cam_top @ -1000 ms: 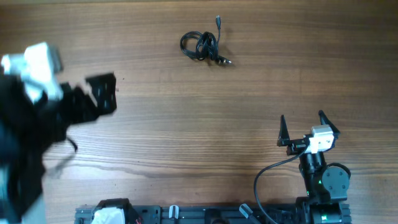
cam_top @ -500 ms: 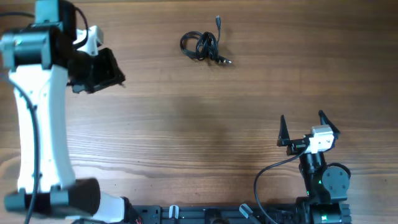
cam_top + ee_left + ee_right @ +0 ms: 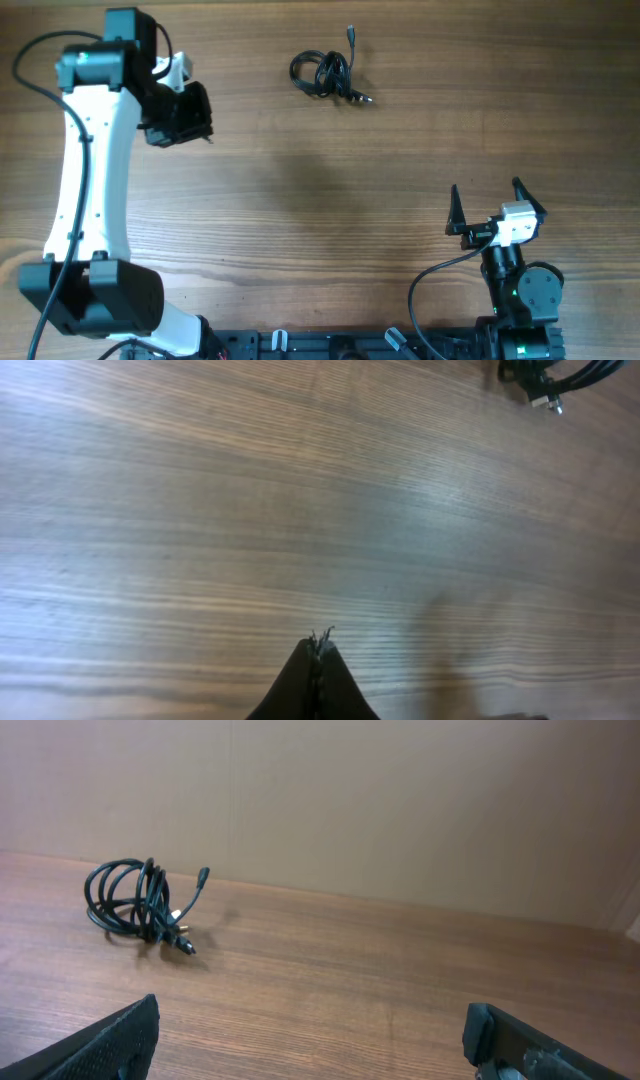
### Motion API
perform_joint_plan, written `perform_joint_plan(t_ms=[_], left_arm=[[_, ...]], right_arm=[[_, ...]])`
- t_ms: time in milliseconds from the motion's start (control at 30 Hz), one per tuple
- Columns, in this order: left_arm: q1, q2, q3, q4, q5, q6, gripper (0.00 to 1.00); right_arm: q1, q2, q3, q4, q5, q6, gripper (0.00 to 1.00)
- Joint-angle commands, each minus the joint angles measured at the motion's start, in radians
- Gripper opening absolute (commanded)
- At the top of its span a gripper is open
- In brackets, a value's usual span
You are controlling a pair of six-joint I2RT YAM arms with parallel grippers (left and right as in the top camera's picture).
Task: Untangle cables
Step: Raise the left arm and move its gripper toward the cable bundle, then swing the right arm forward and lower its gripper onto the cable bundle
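Beyond the closed left jaws, well apart, lie the bundled cables [image 3: 326, 75].

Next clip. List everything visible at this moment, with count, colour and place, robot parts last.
table: one, brown wood, fills the view
cables: one knotted bundle, black, far side of the table near the middle; number of cords cannot be told
left arm: one, white and black, stretched over the left side
left gripper: one, black, shut on nothing, left of the bundle and apart from it
right arm: one, black, near right corner
right gripper: one, black, open, empty
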Motion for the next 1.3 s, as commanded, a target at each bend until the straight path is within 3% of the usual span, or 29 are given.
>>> perform_joint_plan(t_ms=[0, 300, 533, 733, 1000, 1267], left_arm=[[-0.060, 0.004, -0.123, 0.133, 0.042, -0.058, 0.04], [-0.191, 0.004, -0.275, 0.333, 0.039, -0.058, 0.04], [-0.267, 0.004, -0.326, 0.420, 0.011, -0.057, 0.04], [-0.284, 0.005, -0.330, 0.471, -0.050, -0.058, 0.04], [-0.283, 0.024, -0.333, 0.498, -0.092, -0.059, 0.04], [-0.252, 0.031, -0.333, 0.620, -0.117, -0.146, 0.04]], right_arm=[[-0.004, -0.008, -0.001, 0.003, -0.009, -0.013, 1.00], [-0.004, -0.008, -0.001, 0.006, -0.015, -0.005, 1.00], [-0.004, -0.008, -0.001, 0.092, -0.342, 0.001, 1.00], [-0.004, -0.004, 0.045, 0.113, -0.365, 0.114, 1.00], [-0.004, 0.189, 0.340, 0.056, -0.345, 0.133, 1.00], [-0.004, 0.628, 0.834, -0.346, -0.385, 0.130, 1.00]])
